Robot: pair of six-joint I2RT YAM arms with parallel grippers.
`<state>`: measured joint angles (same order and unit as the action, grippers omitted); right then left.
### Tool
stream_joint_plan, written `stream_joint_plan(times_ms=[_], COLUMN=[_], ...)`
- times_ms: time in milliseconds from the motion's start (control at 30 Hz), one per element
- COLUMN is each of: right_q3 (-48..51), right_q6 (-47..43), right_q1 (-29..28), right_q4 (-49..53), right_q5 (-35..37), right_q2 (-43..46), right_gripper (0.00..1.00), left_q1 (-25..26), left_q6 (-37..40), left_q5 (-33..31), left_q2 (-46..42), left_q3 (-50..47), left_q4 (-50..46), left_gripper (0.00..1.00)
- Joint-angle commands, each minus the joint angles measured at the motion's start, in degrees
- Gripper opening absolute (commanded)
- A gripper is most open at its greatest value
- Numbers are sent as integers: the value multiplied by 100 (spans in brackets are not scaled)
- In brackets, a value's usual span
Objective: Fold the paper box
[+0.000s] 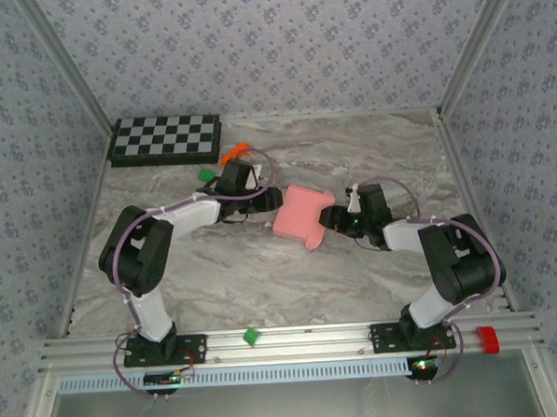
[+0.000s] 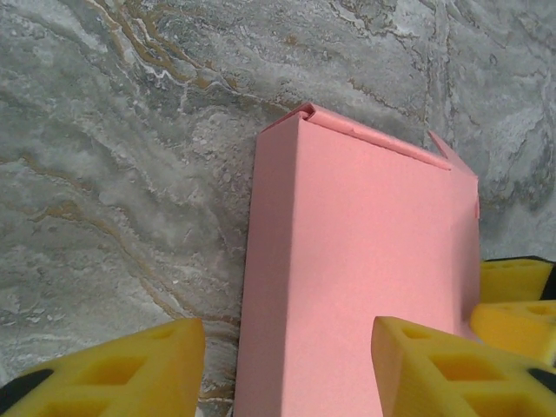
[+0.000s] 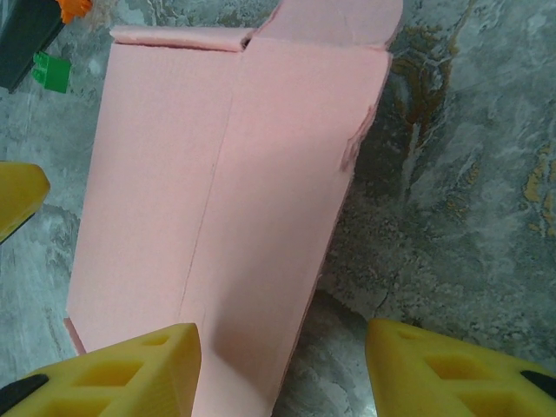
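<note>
- Paper box (image 1: pixel 300 217): thin pink card standing as a shallow rectangular shell, near the middle of the marbled table (image 1: pixel 217 282), between the two arms.
- Left end effector (image 2: pixel 287 347): fingers spread, straddling one end of the box and pinching nothing.
- Right end effector (image 3: pixel 282 347): fingers likewise spread, at the opposite end.
- Handling, as judged: light, likely to slide on the table; panels fairly stiff, creases weak; a hard squeeze would probably dent it.
- Suggested hold: across a folded wall edge, light pressure, clear of the loose end flap (image 3: pixel 339 22).
</note>
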<state>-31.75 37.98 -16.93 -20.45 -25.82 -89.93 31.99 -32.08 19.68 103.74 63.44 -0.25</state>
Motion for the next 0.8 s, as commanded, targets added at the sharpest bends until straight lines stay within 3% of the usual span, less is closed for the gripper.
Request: stream_joint_plan(times_ms=[0,767], right_q3=[-46,-215], right_q6=[121,513], right_q1=[30,-113], right_q4=[-215,-1264], right_q5=[-132,-834], right_q2=[-99,-657], right_gripper=[54,48], left_q1=[2,2], left_q6=[-9,-176], left_q5=[250,798], left_q2=[200,681], left_q3=[244,443], left_q4=[-74,78], left_gripper=[50,33])
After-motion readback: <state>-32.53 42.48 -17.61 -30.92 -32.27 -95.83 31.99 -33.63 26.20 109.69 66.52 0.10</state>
